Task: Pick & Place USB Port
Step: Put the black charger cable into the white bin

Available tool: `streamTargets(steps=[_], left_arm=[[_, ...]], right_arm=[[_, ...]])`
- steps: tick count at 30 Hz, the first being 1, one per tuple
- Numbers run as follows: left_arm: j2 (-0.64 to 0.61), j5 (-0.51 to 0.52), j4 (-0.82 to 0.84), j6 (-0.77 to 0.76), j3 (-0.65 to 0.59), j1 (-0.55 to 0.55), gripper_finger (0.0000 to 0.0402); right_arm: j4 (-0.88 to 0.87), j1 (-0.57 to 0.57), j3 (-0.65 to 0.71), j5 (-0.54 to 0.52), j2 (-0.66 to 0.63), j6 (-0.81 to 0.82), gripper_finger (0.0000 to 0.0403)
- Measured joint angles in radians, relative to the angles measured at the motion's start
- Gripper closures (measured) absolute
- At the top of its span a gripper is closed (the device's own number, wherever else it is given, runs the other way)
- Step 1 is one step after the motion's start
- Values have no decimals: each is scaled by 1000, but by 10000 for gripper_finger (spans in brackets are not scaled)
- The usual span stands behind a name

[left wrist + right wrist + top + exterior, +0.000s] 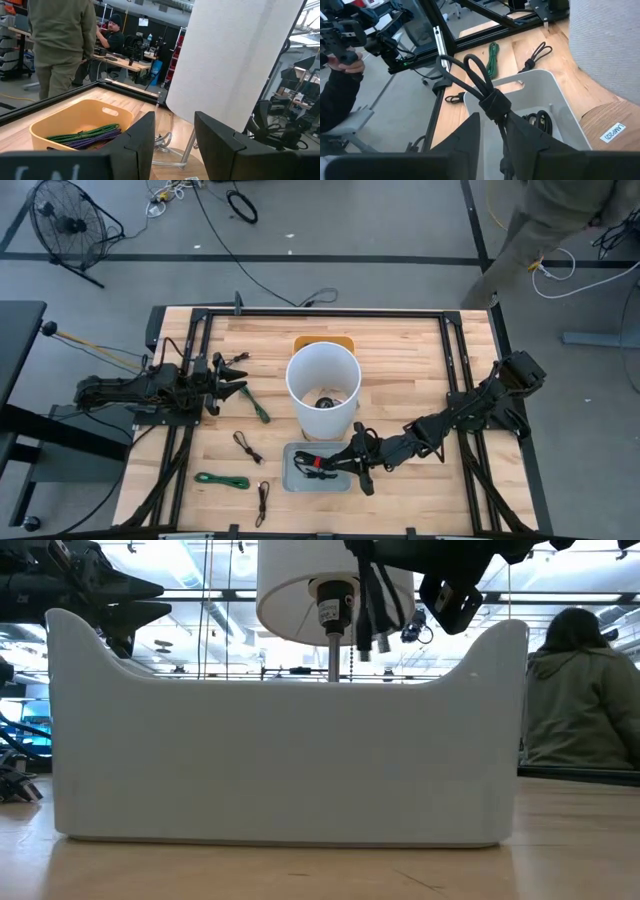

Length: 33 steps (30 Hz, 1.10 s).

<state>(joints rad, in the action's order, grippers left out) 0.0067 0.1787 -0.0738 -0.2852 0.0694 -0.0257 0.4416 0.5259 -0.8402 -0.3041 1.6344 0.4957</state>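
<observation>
My right gripper (pixel 347 463) is over the grey tray (pixel 292 480) at the table's near middle, opening around a coiled black cable (pixel 479 86) bound by a strap. In the low view that cable (pixel 376 595) hangs above the tray's wall (pixel 290 760). Another black cable (pixel 540 120) lies in the tray. My left gripper (pixel 232 376) waits open at the table's left, facing the white lampshade (pixel 323 385). My right gripper has the coiled black cable between its two parted fingers just below the strap (pixel 495 106). The loops (pixel 462 70) stick out beyond the fingertips. The cable is lifted clear, above the tray.
A lamp with a white shade stands just beyond the tray. A yellow bin (pixel 75 122) with green and purple cables sits behind it. Loose cables lie on the wood: a green one (pixel 258 405), a black one (pixel 246 445), a green one (pixel 222 480) and a black one (pixel 262 500). A person stands past the far right corner.
</observation>
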Motion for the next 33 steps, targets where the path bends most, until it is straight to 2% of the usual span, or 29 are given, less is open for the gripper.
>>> streamTargets(steps=[16,22,26,29,33], left_arm=[[0,0,1,0,0,0,257],[0,0,2,0,0,0,257],[0,13,7,0,0,0,257],[0,93,13,0,0,-1,258],[1,385,59,21,8,0,263]], right_arm=[[-1,0,0,32,-1,39,305],[-1,0,0,-41,-1,-4,305],[5,1,0,55,-1,57,305],[12,10,0,160,-2,100,305],[-6,21,0,217,-2,135,305]])
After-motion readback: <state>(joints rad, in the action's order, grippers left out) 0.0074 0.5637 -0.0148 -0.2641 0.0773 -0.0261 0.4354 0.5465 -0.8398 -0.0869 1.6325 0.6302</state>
